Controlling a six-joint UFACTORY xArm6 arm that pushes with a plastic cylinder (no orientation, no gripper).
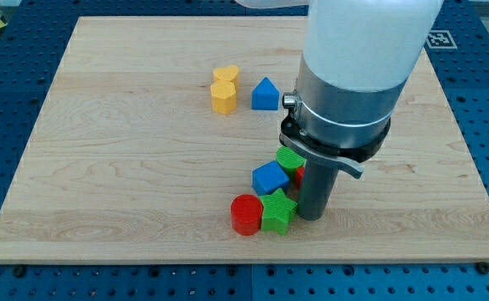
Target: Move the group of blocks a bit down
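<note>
A tight group of blocks lies at the lower middle of the wooden board [102,167]: a red cylinder [246,214], a green star [278,211], a blue block [269,177], a green round block [290,159] and a sliver of a red block [297,176] partly hidden by the rod. My tip [312,216] rests on the board just to the right of the green star, touching or nearly touching the group's right side. The arm's big grey body [353,75] hides what is behind it.
Farther up the board a yellow heart-shaped block [224,89] and a blue triangular block [265,94] stand side by side, apart from the group. The board's bottom edge runs a short way below the group. Blue perforated table surrounds the board.
</note>
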